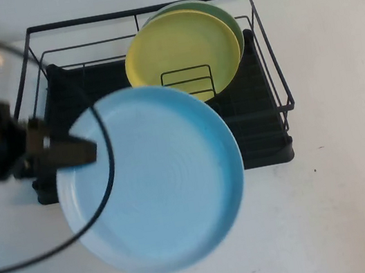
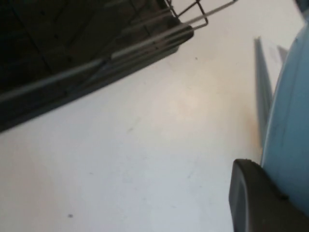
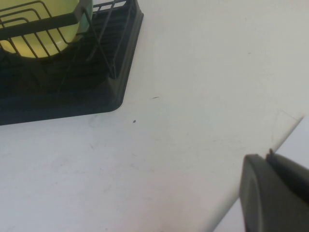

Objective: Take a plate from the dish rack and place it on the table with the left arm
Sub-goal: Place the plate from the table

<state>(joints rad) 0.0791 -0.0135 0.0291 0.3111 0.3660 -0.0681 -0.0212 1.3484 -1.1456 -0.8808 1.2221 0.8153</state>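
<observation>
The left tool (image 1: pixel 76 152) pinches the plate (image 1: pixel 155 179) by its left rim, holding it face-up in the air over the worktop (image 1: pixel 356 170) just in front of the rack (image 1: pixel 265 105), presumably to lower it flat. The right tool (image 3: pixel 273 193) sits low at the worktop's right edge, well clear; it is closed and empty.

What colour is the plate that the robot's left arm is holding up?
Light blue; the plate, gripped at its rim by the left gripper, shows best in the high view.

a staged lab tabletop: bare off-white table (image 1: pixel 362 204), lone dish rack (image 1: pixel 257 40), robot arms.
</observation>
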